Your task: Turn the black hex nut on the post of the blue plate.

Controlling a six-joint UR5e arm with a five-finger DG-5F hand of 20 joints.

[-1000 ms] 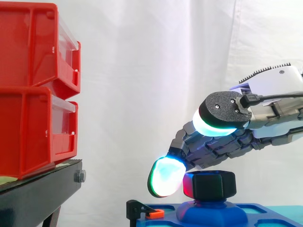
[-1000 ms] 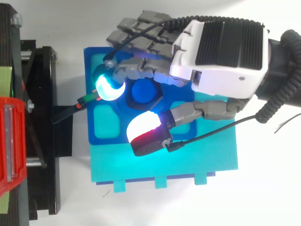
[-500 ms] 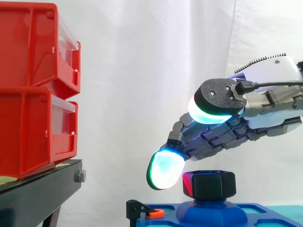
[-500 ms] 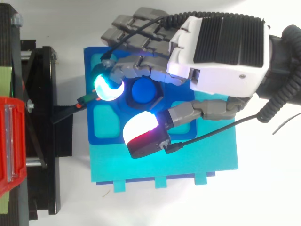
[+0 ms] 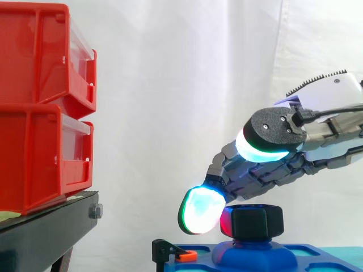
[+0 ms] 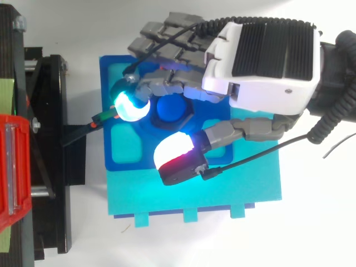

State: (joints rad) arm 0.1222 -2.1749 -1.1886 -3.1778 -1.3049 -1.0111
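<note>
Overhanging hand masking black hex nut edges

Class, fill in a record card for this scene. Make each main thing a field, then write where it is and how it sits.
nut: black hex nut, on the blue post
plate: blue plate, lying flat, with the post rising from it and a teal panel alongside
hand: hand reaches over the nut from the right of the side view
bins: two red bins stacked on a black stand, left of the plate
backdrop: white curtain
</note>
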